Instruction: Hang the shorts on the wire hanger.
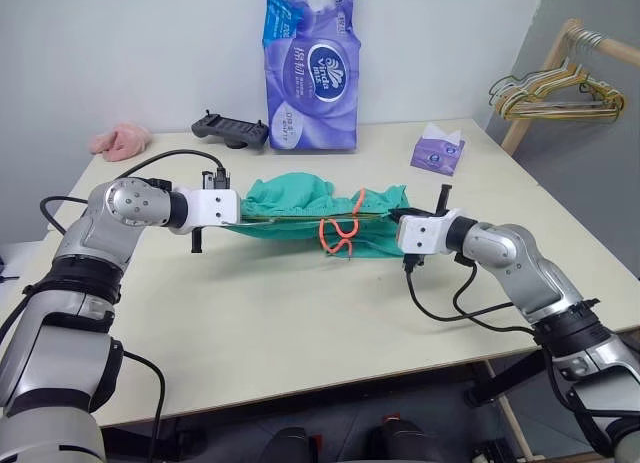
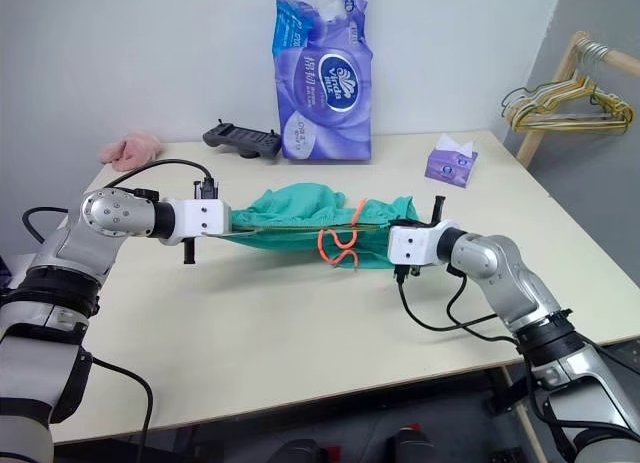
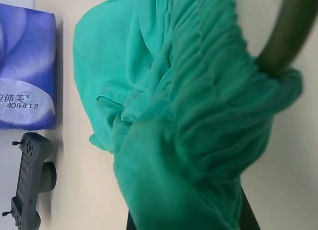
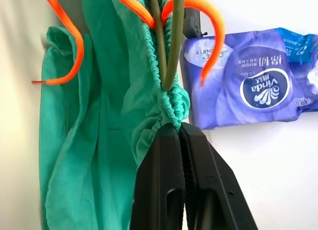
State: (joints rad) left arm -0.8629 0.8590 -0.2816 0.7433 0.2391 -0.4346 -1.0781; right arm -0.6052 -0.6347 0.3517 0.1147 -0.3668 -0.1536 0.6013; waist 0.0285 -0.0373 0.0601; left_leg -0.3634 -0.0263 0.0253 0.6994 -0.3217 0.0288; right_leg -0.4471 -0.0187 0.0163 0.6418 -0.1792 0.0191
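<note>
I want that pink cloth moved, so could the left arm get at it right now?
Probably not: the left tool is shut on the shorts, stretched across to the right tool, and the pink cloth lies apart near the far corner.

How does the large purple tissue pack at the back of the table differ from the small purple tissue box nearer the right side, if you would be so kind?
The large tissue pack stands tall and upright against the wall, while the small tissue box sits low on the table. The pack is a soft plastic-wrapped bundle with a white oval logo; the box is a compact carton with white tissue poking out of its top. The pack stands beside the black controller; the box stands alone. Both are purple.
</note>
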